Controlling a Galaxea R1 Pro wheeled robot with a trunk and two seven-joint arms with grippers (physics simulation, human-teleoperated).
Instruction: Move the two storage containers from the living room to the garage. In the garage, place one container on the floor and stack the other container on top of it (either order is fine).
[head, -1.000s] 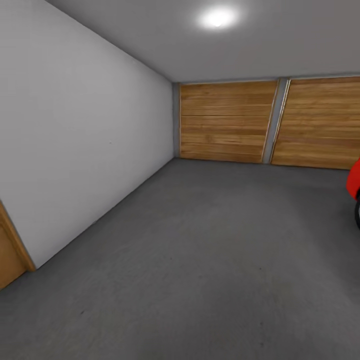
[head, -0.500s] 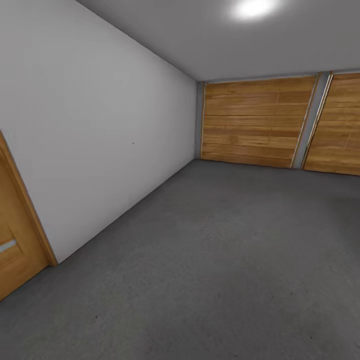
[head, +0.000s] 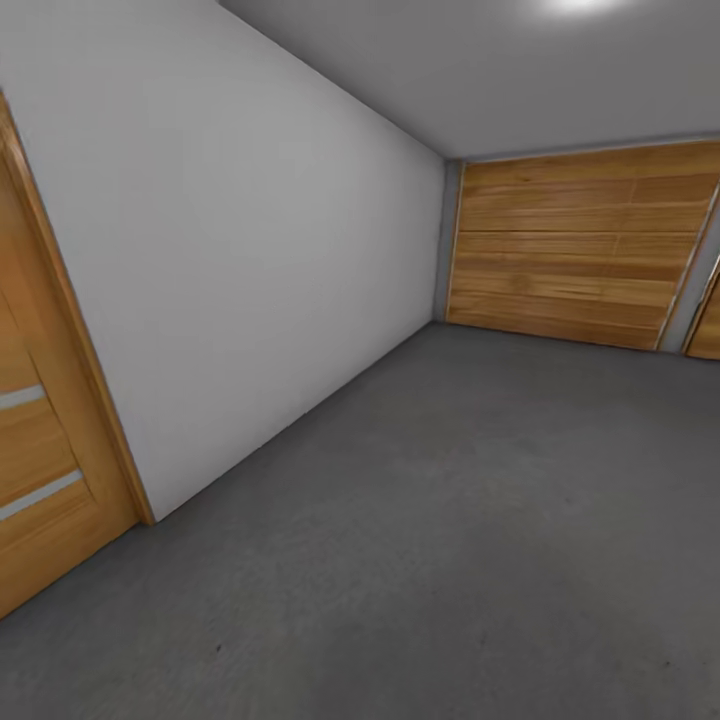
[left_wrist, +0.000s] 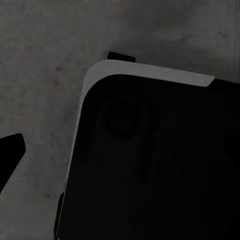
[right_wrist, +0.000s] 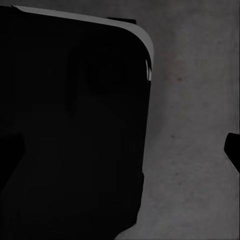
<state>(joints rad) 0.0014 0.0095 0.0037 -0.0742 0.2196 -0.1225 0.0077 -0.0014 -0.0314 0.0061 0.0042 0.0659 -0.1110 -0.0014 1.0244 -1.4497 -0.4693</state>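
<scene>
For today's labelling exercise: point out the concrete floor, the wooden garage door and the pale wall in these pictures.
concrete floor (head: 480, 540): head view, bare middle of the grey surface.
wooden garage door (head: 585, 250): head view, centre of its planks.
pale wall (head: 250, 250): head view, plain middle stretch.

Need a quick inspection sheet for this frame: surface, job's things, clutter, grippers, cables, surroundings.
Surface: grey concrete floor, rough, faintly mottled.
Job's things: nothing seen.
Clutter: nothing seen.
Grippers: a dark finger tip at the edge of the left wrist view, another in the right wrist view, both above the floor beside a dark rounded body; open or shut cannot be told.
Cables: nothing seen.
Surroundings: pale grey wall, wooden door at near left, wood-panelled garage door at the far end.
</scene>
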